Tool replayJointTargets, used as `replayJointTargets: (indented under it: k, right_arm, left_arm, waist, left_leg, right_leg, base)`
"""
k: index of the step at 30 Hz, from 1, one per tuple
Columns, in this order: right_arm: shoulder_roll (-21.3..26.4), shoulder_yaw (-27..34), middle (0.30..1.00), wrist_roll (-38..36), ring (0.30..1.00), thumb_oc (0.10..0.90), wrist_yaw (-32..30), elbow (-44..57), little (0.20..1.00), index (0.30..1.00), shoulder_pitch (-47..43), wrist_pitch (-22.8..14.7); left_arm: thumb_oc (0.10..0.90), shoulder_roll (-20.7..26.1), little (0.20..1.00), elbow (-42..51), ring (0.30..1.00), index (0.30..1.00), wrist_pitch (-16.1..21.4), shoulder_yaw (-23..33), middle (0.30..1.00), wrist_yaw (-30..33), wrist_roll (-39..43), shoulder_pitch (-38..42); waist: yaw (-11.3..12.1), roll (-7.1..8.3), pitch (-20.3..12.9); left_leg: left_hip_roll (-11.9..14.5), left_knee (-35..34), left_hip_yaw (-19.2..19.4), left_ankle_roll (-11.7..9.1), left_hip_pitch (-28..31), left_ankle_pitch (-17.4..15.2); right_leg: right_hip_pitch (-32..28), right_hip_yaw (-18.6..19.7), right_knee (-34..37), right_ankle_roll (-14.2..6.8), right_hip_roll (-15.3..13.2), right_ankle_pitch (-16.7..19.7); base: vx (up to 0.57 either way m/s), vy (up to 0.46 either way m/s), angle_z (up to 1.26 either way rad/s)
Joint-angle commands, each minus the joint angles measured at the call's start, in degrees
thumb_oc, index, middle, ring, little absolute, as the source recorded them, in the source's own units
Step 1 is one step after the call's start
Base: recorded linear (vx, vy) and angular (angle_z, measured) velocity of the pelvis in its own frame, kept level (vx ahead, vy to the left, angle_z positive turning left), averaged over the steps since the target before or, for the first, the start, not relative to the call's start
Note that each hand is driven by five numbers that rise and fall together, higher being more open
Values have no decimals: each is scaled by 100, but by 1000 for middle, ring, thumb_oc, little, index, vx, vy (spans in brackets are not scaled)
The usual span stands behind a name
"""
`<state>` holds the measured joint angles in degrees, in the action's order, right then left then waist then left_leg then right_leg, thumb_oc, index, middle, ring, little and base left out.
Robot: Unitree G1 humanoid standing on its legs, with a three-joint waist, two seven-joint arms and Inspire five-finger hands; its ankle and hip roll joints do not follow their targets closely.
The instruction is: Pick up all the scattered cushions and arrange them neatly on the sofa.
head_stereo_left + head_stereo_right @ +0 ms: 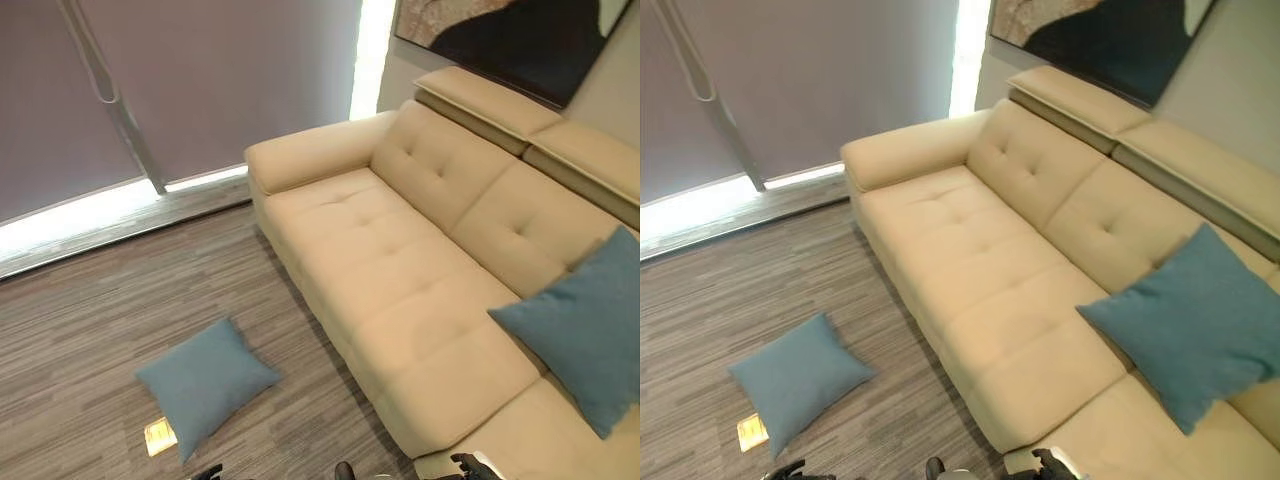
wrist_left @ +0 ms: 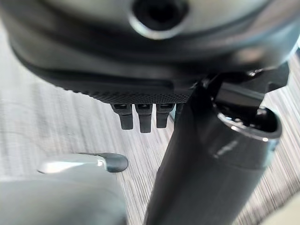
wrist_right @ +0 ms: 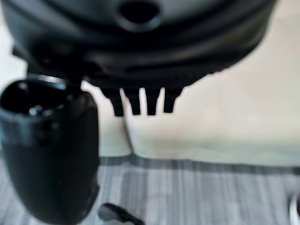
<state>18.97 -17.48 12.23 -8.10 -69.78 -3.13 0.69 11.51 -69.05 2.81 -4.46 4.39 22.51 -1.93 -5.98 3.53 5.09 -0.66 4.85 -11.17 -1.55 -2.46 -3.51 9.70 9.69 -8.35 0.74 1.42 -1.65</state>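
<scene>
Cream upholstery covers the sofa, which runs diagonally through the head views, one padded arm at its far end and a tufted back under flat headrests. A blue cushion leans upright against the sofa back partway along its length, its lower corner on the seat, ahead of the right hand and off to its outer side. A second blue cushion lies flat on the grey striped wood-look floor, clear of the sofa front, just ahead of the left hand. One corner of this cushion touches or overlaps a small yellowish tile or card on the floor; which of the two is hard to make out.

The left hand hangs low over the floor in its own wrist view, fingers straight and holding nothing, the thumb standing out beside them. The right hand likewise hangs with its fingers straight and empty; past them shows the pale front of the sofa and the seam between two seat sections, with the floor below. Neither hand touches a cushion.

Behind the sofa's far arm a grey roller blind covers the window, a strip of light showing under it, and a dark framed picture hangs on the wall above the sofa back.
</scene>
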Motion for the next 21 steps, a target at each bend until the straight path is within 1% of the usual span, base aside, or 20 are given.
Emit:
replayJointTargets:
  k: [1,2,3,4,6,7,8,9,10,12,13,14,16,17,18,19,20,21]
  right_arm:
    - [95,-72,900,11,900,800,-148,-92,900,900,-143,25]
    - [49,-71,900,35,900,800,-129,-130,900,900,-136,37]
    - [48,-71,900,35,900,800,-129,-130,900,900,-135,37]
    - [-8,-64,900,4,900,800,-127,-139,900,900,-147,42]
    - [-35,-76,900,13,900,800,-120,-121,900,900,-149,44]
    - [-88,-111,900,39,900,800,-113,-144,900,900,-174,66]
    - [-88,-111,900,39,900,800,-113,-144,900,900,-174,66]
    - [-138,-134,900,54,900,800,-112,-134,900,900,-198,66]
    - [-138,-133,900,54,900,800,-112,-133,900,900,-198,67]
    - [-171,-161,900,68,900,800,-125,-91,900,900,-242,50]
    - [-199,-176,900,79,900,800,-117,-68,900,900,-265,50]
    - [-230,-190,900,88,900,800,-128,-51,900,900,-275,36]
    - [-294,-221,900,160,900,800,-127,-63,900,900,-315,13]
    - [-307,-246,900,200,900,800,-133,-64,900,900,-328,4]
    - [-316,-256,900,224,900,800,-143,-64,900,900,-322,-6]
    - [-316,-256,900,224,900,800,-143,-64,900,900,-322,-6]
    - [-323,-229,900,211,900,800,-159,-48,900,900,-314,-29]
    - [-325,-212,900,201,900,800,-164,-30,900,900,-311,-44]
  left_arm:
    - [800,178,900,81,900,900,298,61,900,44,77,42]
    - [800,194,900,61,900,900,288,73,900,26,-2,2]
    - [800,195,900,61,900,900,288,73,900,26,-3,2]
    - [800,213,900,54,900,900,302,52,900,34,-108,-17]
    - [800,222,900,66,900,900,299,56,900,22,-138,-21]
    - [800,226,900,68,900,900,313,29,900,12,-205,-27]
    - [800,226,900,68,900,900,313,29,900,11,-205,-26]
    - [800,226,900,45,900,900,335,24,900,25,-275,-44]
    - [800,226,900,44,900,900,335,24,900,25,-275,-43]
    - [800,229,900,22,900,900,358,11,900,48,-305,-43]
    - [800,227,900,14,900,900,358,4,900,53,-320,-45]
    - [800,228,900,4,900,900,353,-14,900,45,-365,-37]
    - [800,229,900,-28,900,900,332,-14,900,53,-458,-27]
    - [800,230,900,-31,900,900,328,-7,900,51,-474,-32]
    - [800,226,900,-36,900,900,316,1,900,54,-487,-45]
    - [800,226,900,-36,900,900,316,1,900,54,-488,-45]
    - [800,219,900,-51,900,900,312,16,900,62,-549,-71]
    - [800,212,900,-47,900,900,313,15,900,62,-577,-78]
  waist:
    - [-35,268,119]
    - [-38,261,108]
    - [-28,263,110]
    - [-24,293,131]
    - [-16,296,145]
    - [0,310,172]
    - [10,312,175]
    - [19,338,219]
    - [28,339,220]
    - [82,346,319]
    - [127,354,357]
    - [175,339,377]
    - [253,287,440]
    - [302,256,457]
    - [342,233,472]
    - [342,234,477]
    - [424,198,475]
    - [478,184,467]
  left_leg:
    - [-240,566,-156,-194,-417,-435]
    - [-214,411,24,-119,-315,-389]
    - [-212,405,34,-118,-307,-388]
    - [-251,346,180,-62,-287,-335]
    - [-276,288,259,-19,-256,-330]
    - [-326,162,403,60,-196,-302]
    - [-325,156,412,61,-189,-301]
    - [-352,86,548,120,-173,-273]
    - [-350,83,557,120,-170,-274]
    - [-333,36,774,159,-160,-269]
    - [-309,19,901,177,-165,-256]
    - [-286,-6,992,190,-165,-259]
    - [-191,-34,1179,216,-111,-246]
    - [-143,-42,1246,229,-106,-238]
    - [-103,-31,1317,239,-99,-227]
    - [-105,-29,1316,239,-93,-229]
    - [-16,-49,1501,260,-74,-222]
    - [33,-61,1615,269,-65,-212]
  right_leg:
    - [-372,-268,311,-632,-231,-85]
    - [-358,-189,298,-683,-275,-39]
    - [-360,-179,298,-683,-274,-38]
    - [-287,-83,228,-787,-317,19]
    - [-251,-27,202,-828,-328,37]
    - [-176,99,201,-936,-365,143]
    - [-177,109,201,-937,-363,144]
    - [-67,186,204,-1040,-391,283]
    - [-66,195,203,-1041,-388,284]
    - [67,100,219,-1097,-404,404]
    - [152,-150,214,-1094,-476,452]
    - [170,-461,220,-1062,-565,421]
    - [134,-1264,87,-982,-789,309]
    - [139,-1551,-22,-934,-870,253]
    - [104,-1786,-137,-892,-947,189]
    - [101,-1787,-145,-892,-949,183]
    - [-24,-2171,-339,-839,-1109,72]
    - [-133,-2376,-415,-828,-1202,28]
  base:
    - [-27,302,-116]
    - [6,233,-49]
    - [-18,298,-69]
    - [-11,150,-66]
    - [-26,209,-64]
    - [-33,206,-57]
    - [-75,249,-74]
    - [-48,106,-63]
    - [-97,144,-62]
    - [-122,110,-53]
    - [-126,122,-49]
    - [-106,89,-74]
    - [-108,58,-103]
    - [-114,38,-66]
    - [-74,27,-61]
    - [-117,24,-86]
    - [-118,12,-81]
    - [-164,-6,-70]
